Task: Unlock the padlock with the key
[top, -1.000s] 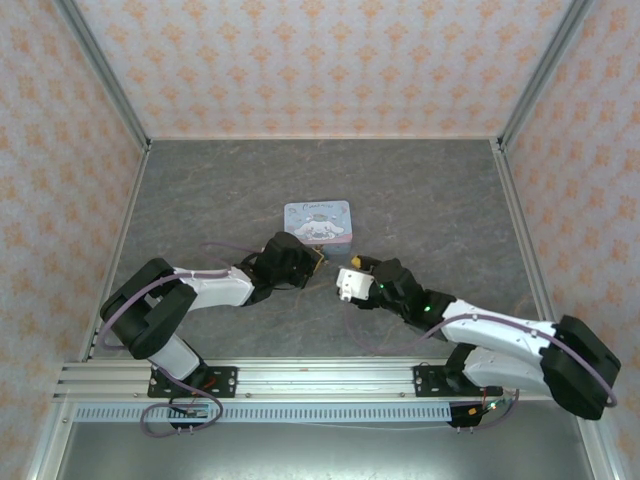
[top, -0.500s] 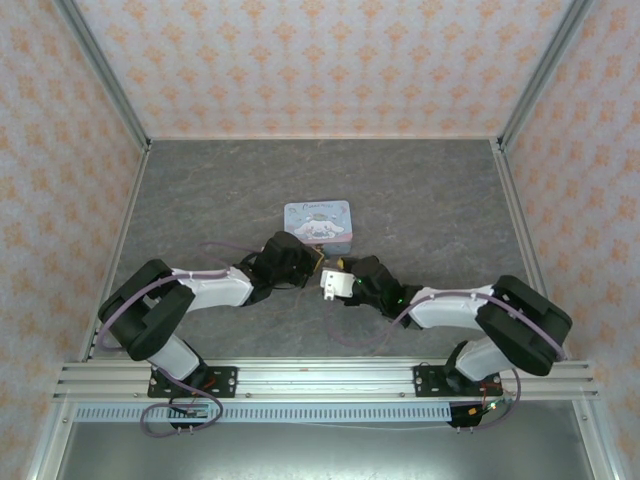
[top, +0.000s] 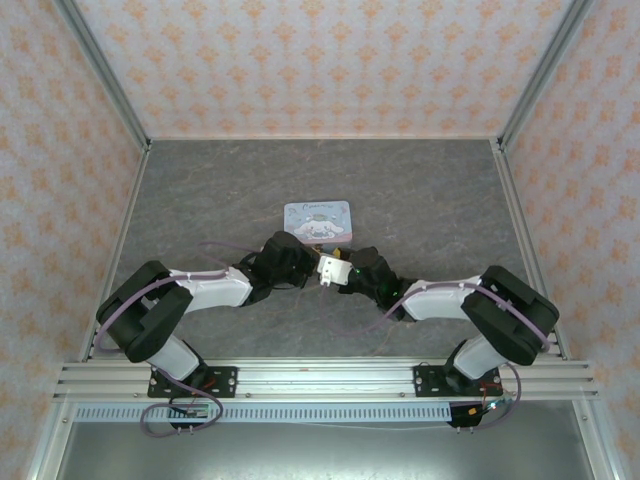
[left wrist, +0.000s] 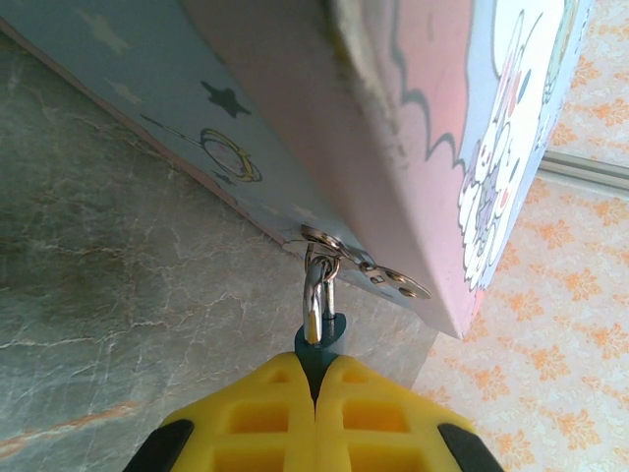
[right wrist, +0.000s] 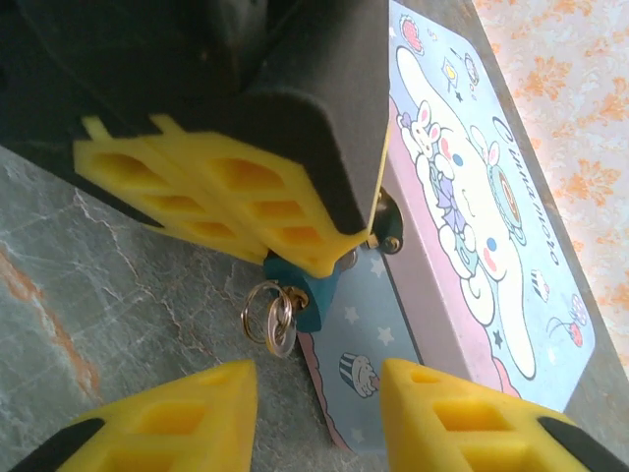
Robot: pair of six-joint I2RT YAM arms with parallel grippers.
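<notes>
The padlock is partly hidden: much of its teal body shows between the left hand's pinched-together fingers, its shackle through the tin's clasp. Below it hang rings (whether a key is among them I cannot tell). The right hand sits just before them, fingers apart, empty. Both arms reach low over the counter. The lid's curly lettering reads 'Cinnamoroll'.

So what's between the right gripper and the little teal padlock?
Small metal rings dangle from the padlock, right in front of the open right gripper; the right wrist view shows it.
</notes>
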